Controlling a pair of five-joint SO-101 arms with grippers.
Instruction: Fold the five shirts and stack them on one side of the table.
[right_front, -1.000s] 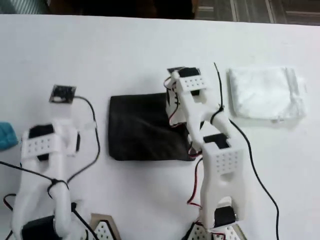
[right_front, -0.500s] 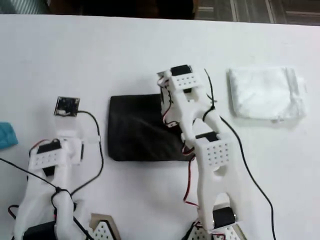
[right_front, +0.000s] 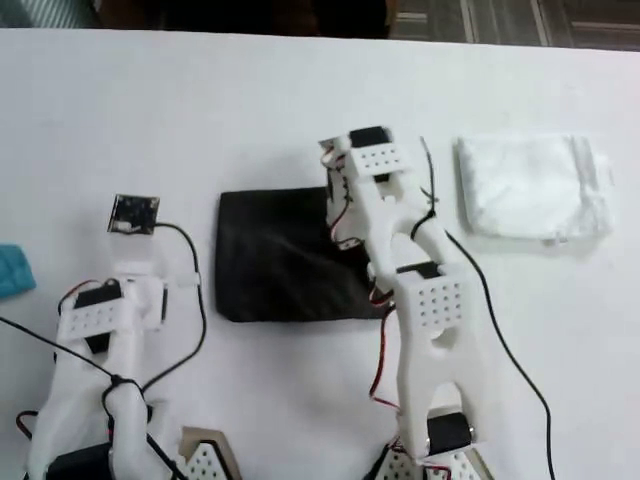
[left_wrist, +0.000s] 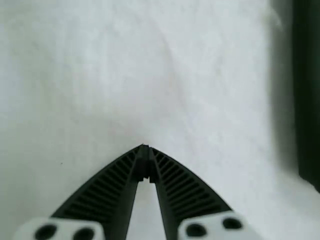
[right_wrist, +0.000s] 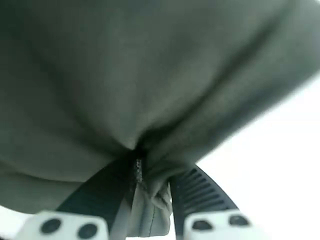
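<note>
My right gripper (right_wrist: 142, 165) is clamped on the black shirt (right_front: 280, 255). Its two fingers (right_wrist: 200, 192) pinch a bunched fold of the dark cloth, which puckers into the gap between them and drapes over the tips. From there the fabric spreads out ahead of the fingers. A patch of the white table (right_front: 300, 90) shows past one side of the pinched fold. In the high view the shirt is a folded dark rectangle on the table. My right arm (right_front: 430, 320) stretches over the side of it that faces the white shirt (right_front: 530, 187), and the pinch sits near the corner of the rectangle nearest to my base. The white shirt, folded into a compact pad, rests on the table off the outer side of my right fingers, with bare table between it and the black one. My left gripper (left_wrist: 144, 152) holds nothing. Its fingers (left_wrist: 110, 185) are pressed together, the tips meeting in a point over bare white table. On the side of those closed fingers that faces my right arm, the dark edge of the black shirt lies near them but does not touch the tips. On the other side of my left arm (right_front: 95, 330), away from both shirts, a bit of teal cloth (right_front: 12, 270) lies on the table at the margin of the high view. Too little of it shows for me to tell what it is.
</note>
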